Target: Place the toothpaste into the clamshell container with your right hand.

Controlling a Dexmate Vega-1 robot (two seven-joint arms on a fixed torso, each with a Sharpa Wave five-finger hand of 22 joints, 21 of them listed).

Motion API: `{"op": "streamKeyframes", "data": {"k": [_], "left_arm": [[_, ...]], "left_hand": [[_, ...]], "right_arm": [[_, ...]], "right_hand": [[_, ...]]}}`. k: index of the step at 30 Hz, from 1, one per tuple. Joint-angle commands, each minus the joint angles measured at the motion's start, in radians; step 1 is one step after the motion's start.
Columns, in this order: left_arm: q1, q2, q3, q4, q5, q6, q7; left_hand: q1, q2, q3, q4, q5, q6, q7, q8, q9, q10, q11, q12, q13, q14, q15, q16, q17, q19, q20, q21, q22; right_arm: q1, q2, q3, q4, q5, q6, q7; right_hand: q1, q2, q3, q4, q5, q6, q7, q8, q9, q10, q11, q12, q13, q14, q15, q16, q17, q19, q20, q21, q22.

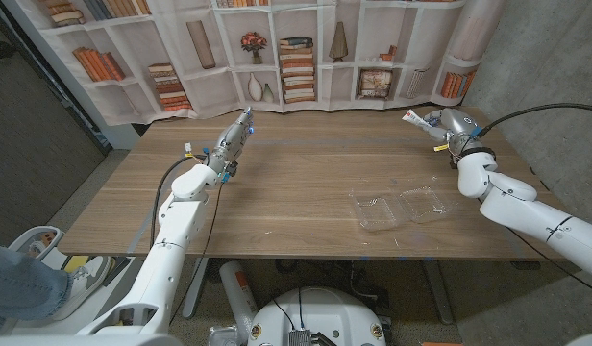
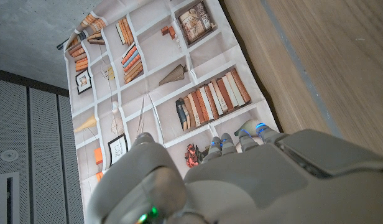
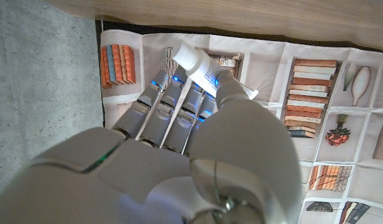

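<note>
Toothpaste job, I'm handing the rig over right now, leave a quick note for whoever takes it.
Right hand holds the toothpaste, raised over the table's far right corner.
Left hand holds nothing, fingers stretched out above the table's left side.
Clamshell lies open near the front edge, right of centre, with nothing in it.
Done: toothpaste picked up.
Left: carry it to the clamshell and put it in.

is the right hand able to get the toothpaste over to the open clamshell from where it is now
Probably yes. The right hand holds the toothpaste raised near the table's far right corner, and the clamshell container lies open on the same side, nearer the front edge. Only bare table shows between them.
</note>
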Motion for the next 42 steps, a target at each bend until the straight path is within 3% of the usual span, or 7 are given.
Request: {"op": "streamKeyframes", "data": {"k": [1,25,42], "left_arm": [[0.018,0.004,0.006,-0.028,0.008,0.014,0.019],[0.036,0.014,0.003,-0.056,0.001,0.026,0.034],[0.04,0.009,0.002,-0.055,-0.004,0.015,0.032]], "left_hand": [[0.004,0.008,-0.006,0.005,-0.003,-0.004,0.002,-0.001,0.001,-0.004,-0.001,0.001,0.005,-0.035,0.007,-0.001,0.005,-0.088,-0.011,0.0,0.002],[0.005,0.009,-0.009,0.004,-0.004,-0.005,0.002,-0.002,0.001,-0.004,-0.002,0.001,0.005,-0.035,0.005,-0.001,0.005,-0.088,-0.01,0.0,0.002],[0.006,0.01,-0.011,0.004,-0.004,-0.007,0.003,-0.002,0.001,-0.004,-0.002,0.001,0.005,-0.035,0.005,-0.001,0.005,-0.088,-0.01,0.0,0.002]], "right_arm": [[-0.063,-0.049,0.044,-0.044,-0.013,0.076,-0.013],[-0.171,-0.103,0.118,-0.076,-0.017,0.207,-0.032],[-0.27,-0.151,0.172,-0.138,-0.032,0.214,-0.045]], "right_hand": [[0.028,0.016,-0.001,-0.004,0.007,0.006,-0.012,-0.001,0.002,0.022,-0.017,0.009,0.004,-0.005,-0.132,-0.005,0.002,0.001,-0.145,0.0,0.005],[0.037,0.014,-0.01,-0.002,0.008,0.019,-0.013,0.002,0.003,0.037,-0.017,0.018,0.009,0.007,-0.133,0.004,0.007,0.003,-0.147,0.002,0.009],[0.038,0.009,-0.017,0.0,0.009,0.021,-0.014,0.001,0.004,0.035,-0.018,0.018,0.011,0.005,-0.131,0.002,0.006,0.003,-0.148,0.002,0.01]]}}
